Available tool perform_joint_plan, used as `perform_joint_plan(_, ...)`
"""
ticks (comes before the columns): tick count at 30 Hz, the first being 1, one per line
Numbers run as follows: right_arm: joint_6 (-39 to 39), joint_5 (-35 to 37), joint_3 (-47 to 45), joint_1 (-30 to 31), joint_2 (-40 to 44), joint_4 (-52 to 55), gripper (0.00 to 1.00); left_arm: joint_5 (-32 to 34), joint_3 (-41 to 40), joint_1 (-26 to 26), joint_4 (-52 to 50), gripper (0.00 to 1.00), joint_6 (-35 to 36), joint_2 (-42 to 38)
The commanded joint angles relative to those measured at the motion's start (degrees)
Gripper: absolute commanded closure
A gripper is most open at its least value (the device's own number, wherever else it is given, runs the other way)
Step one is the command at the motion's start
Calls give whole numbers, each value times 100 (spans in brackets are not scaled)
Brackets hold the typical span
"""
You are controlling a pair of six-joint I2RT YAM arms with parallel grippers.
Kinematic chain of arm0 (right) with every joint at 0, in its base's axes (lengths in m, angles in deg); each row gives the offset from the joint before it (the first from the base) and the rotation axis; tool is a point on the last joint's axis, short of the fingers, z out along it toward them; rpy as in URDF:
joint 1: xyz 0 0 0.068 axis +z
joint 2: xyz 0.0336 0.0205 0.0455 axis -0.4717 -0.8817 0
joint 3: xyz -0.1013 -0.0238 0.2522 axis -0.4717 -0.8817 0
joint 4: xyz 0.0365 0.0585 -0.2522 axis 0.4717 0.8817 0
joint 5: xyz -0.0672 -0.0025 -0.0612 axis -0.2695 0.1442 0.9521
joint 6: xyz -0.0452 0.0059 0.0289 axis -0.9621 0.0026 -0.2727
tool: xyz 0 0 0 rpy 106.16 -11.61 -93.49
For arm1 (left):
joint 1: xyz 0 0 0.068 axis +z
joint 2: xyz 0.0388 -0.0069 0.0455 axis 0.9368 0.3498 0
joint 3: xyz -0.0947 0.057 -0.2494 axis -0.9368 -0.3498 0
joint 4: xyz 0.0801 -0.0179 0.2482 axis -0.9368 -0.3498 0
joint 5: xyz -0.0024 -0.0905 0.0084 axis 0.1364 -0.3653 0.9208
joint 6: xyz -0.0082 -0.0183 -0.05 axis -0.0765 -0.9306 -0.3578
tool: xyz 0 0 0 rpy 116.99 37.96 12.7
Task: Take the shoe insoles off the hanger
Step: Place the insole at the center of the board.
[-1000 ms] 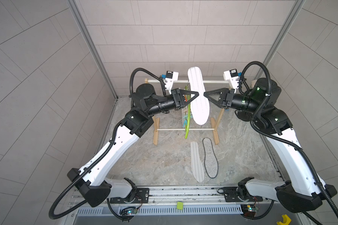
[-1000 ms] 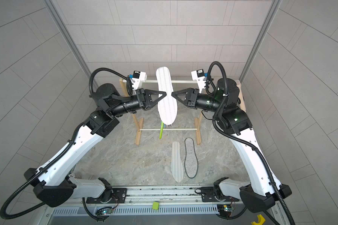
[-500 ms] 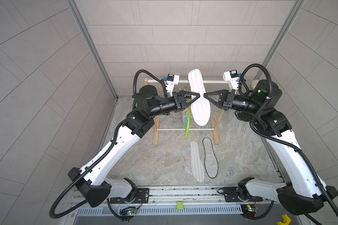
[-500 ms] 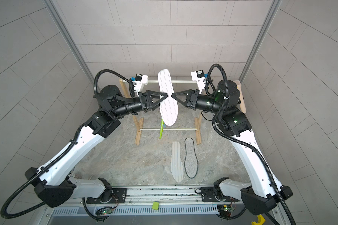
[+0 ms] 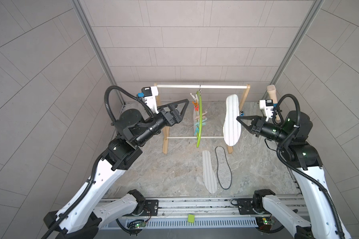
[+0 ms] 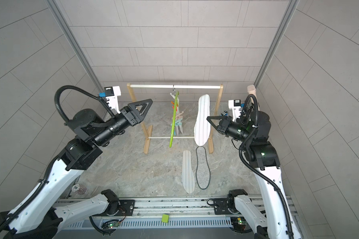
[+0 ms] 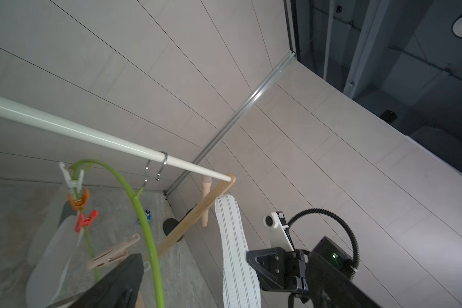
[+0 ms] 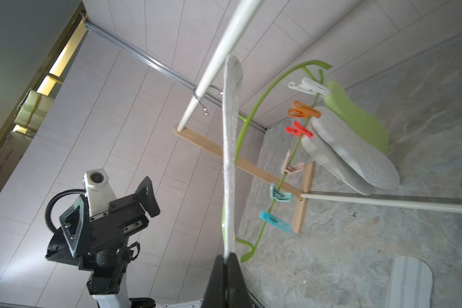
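Hanger (image 5: 199,124) partly stripped, right gripper (image 5: 238,118) loaded.
Right arm reaches level, its gripper pinching a flat white grey-striped insole (image 5: 232,122) upright, right of the lime plastic arch; left gripper (image 5: 183,103) stands spread, empty, on the hanger's left. Three clipped insoles (image 8: 358,120) (image 8: 358,157) (image 8: 319,154) hang on it; two lie on the marbled counter (image 5: 164,169) in front: a striped insole (image 5: 208,171) and a black-edged grey felt insole (image 5: 223,167).
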Motion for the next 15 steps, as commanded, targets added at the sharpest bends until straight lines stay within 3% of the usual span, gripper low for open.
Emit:
perform_joint_plan(1, -81, -185, -595, -234, 466, 244, 100, 1613, -181, 64, -823, 0, 413, -137)
perform_joint_plan(5, -538, 49, -1326, -241, 720, 871, 100, 3066, -458, 69, -1873, 0, 445, -450)
perform_joint_plan(9, -684, 241, -2001, 79, 690, 922, 100, 3423, -940, 107, -2400, 0, 529, -690)
perform_joint_plan(12, -587, 914, -2442, 970, 571, 689, 100, 3418, -1395, 117, -2449, 0, 294, -910)
perform_joint_plan(15, -152, 1882, -2860, 2247, 239, -56, 100, 3470, -1930, 110, -2402, 0, -196, -1185)
